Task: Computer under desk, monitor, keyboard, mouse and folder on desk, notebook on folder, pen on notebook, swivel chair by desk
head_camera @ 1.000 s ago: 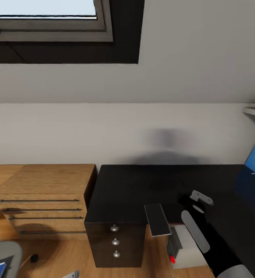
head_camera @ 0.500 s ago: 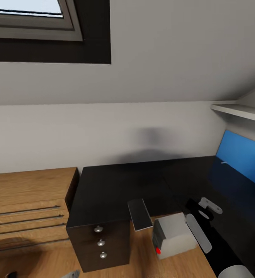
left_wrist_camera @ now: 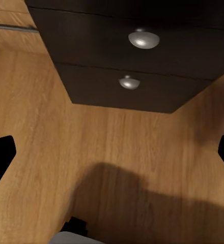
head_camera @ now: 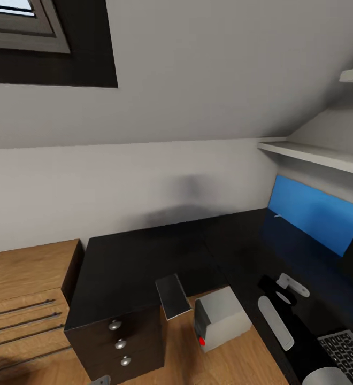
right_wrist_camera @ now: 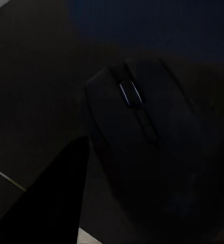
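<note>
The black-topped desk with its bright blue back panel runs along the right. The light grey computer stands on the floor at the desk's near edge. A corner of the keyboard lies on the desk at the lower right. My right gripper hangs over the desk top. In the right wrist view the dark mouse looms very close, with one black finger against its side, so the gripper looks shut on it. My left gripper is open above the wood floor, facing a dark cabinet's drawer knobs.
A dark three-drawer cabinet joins the desk's left end, and a small grey slab sits at its front corner. A low light-wood cabinet stands further left. White shelves hang above the blue panel. A skylight is at the upper left.
The camera has swung right, so the whole scene slid left. The blue panel, shelves and keyboard corner came further into view. My right arm keeps its place in the picture.
</note>
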Motion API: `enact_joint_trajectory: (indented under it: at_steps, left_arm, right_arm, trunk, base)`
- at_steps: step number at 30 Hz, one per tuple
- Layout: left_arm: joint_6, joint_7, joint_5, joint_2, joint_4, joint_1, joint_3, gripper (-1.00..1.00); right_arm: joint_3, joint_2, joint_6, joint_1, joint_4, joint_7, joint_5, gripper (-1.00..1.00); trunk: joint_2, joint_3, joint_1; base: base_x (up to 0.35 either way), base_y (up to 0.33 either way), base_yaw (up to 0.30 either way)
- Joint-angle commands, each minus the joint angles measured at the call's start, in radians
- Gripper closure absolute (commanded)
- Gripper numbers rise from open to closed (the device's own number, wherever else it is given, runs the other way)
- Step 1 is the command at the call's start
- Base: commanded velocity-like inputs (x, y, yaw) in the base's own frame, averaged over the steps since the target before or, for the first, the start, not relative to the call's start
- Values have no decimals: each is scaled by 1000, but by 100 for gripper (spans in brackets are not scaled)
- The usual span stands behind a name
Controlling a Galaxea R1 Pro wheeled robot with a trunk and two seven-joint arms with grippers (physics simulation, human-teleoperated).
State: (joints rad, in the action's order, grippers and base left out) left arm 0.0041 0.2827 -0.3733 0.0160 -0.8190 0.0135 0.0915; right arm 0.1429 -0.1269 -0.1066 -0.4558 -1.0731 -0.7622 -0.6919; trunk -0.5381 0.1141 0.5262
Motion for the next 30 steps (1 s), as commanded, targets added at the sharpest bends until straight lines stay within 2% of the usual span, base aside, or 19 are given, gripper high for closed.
enact_joint_trajectory:
  at_steps: [1, 3, 21, 26, 30]
  left_arm:
    - [0, 7, -9, -1, -2, 0, 4, -100]
    - [0, 7, -9, -1, -2, 0, 4, -100]
    - [0, 5, -7, 1, 0, 0, 6, -100]
    - [1, 3, -6, 2, 0, 0, 7, -100]
    - [3, 1, -5, 2, 0, 0, 8, -100]
  right_arm:
    - [3, -1, 6, -1, 5, -7, -1, 100]
    - [3, -2, 31, -1, 21, -8, -1, 100]
    - [3, -2, 40, -1, 25, -5, 0, 100]
    - [11, -2, 95, -1, 25, -3, 5, 100]
    - [14, -2, 109, -1, 25, -3, 6, 100]
  trunk:
    - [-2, 2, 0]
    - [-2, 2, 0]
    - [-2, 2, 0]
    - [-2, 2, 0]
    - [-2, 2, 0]
  base:
    - [0, 0, -300]
    - [0, 0, -300]
    - [0, 0, -298]
    - [0, 0, -51]
    - [0, 0, -6]
